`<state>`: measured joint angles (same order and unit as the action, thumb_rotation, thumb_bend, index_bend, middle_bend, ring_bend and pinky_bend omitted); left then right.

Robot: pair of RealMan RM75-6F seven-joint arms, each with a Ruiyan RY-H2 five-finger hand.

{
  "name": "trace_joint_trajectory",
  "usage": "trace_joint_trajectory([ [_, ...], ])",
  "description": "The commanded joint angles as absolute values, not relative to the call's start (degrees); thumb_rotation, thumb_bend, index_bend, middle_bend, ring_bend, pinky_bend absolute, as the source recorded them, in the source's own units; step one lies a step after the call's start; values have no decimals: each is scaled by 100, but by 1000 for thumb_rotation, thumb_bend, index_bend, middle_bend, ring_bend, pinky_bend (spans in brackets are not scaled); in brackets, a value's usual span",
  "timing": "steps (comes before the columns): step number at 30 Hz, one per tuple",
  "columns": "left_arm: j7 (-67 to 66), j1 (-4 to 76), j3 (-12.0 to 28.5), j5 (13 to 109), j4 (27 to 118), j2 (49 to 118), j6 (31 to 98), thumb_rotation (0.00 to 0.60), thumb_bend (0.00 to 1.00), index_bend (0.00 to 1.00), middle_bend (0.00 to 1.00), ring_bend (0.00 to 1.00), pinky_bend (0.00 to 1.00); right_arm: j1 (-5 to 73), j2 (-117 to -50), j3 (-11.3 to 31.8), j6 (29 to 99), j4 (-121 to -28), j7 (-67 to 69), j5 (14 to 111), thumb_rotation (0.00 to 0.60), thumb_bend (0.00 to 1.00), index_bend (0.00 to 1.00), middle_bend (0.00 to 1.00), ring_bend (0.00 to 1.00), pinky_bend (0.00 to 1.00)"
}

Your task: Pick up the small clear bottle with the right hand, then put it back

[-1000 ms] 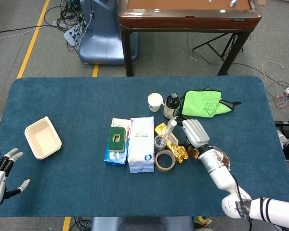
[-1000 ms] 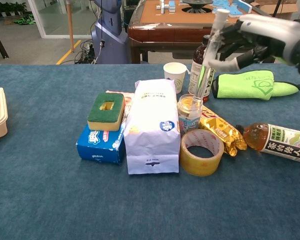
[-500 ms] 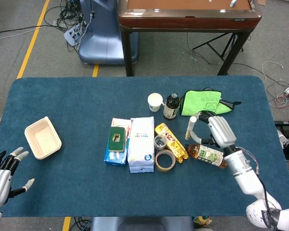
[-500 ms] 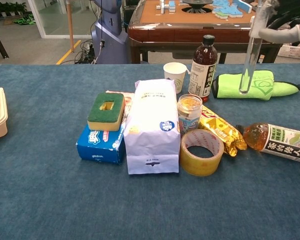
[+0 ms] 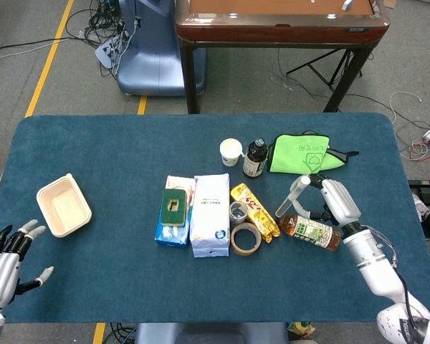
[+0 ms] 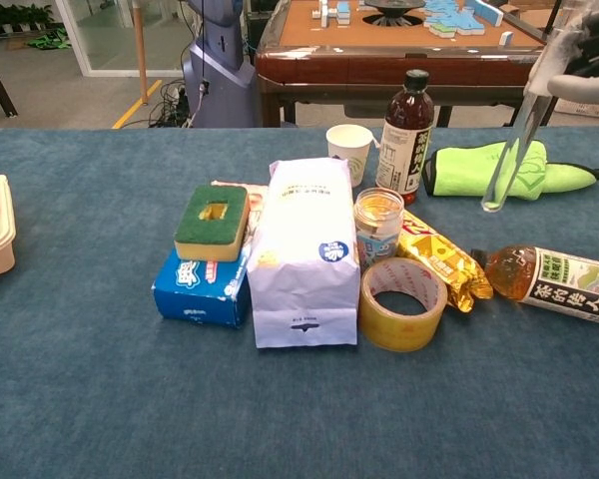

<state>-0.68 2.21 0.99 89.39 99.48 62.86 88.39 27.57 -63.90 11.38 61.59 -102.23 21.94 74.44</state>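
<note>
The right hand is gripping the small clear bottle in its fingers, carrying it tilted in the air above the tea bottle and in front of the green cloth. Since a second ago it is moving rightward, away from the glass jar, so the pick-up looks done and the return is pending. The left hand is hovering open off the worktop, barely shifted.
</note>
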Motion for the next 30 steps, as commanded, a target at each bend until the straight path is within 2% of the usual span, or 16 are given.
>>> trace_joint_trajectory([
  [1, -70, 229, 103, 8935, 9944, 6295, 8832, 600, 229, 173, 94, 159, 5, 2645, -6413, 967, 6173, -9843, 2110, 7779, 600, 519, 550, 409, 285, 215],
  [6, -82, 257, 107, 8925, 9935, 6325, 8790, 600, 230, 173, 94, 159, 5, 2495, -6908, 844, 6974, -8981, 673, 8195, 600, 519, 550, 409, 285, 294],
  [8, -93, 265, 105, 8919, 9933, 6333, 8774, 600, 230, 173, 94, 159, 5, 2439, -7060, 825, 7122, -8830, 605, 8235, 600, 519, 550, 409, 285, 298],
  [10, -98, 270, 110, 8913, 9938, 6338, 8768, 600, 229, 173, 93, 159, 4, 2400, -7102, 835, 7125, -8842, 893, 8184, 600, 520, 550, 409, 285, 298],
  [16, -103, 272, 105, 8905, 9944, 6335, 8764, 600, 229, 173, 93, 159, 5, 2299, -6959, 937, 6840, -9214, 2910, 7977, 600, 520, 550, 413, 285, 298],
  [25, -85, 269, 96, 8888, 9925, 6340, 8757, 600, 229, 173, 93, 159, 5, 2306, -6643, 884, 6277, -9471, 5194, 8133, 600, 520, 550, 419, 285, 298],
  [27, -75, 268, 96, 8883, 9914, 6339, 8758, 600, 229, 173, 94, 159, 5, 2324, -6615, 870, 6293, -9338, 5148, 8231, 600, 520, 550, 421, 285, 298],
  [30, -61, 266, 99, 8878, 9906, 6336, 8764, 600, 230, 173, 94, 159, 5, 2286, -6810, 883, 6688, -8974, 4049, 8358, 600, 520, 555, 427, 285, 298],
])
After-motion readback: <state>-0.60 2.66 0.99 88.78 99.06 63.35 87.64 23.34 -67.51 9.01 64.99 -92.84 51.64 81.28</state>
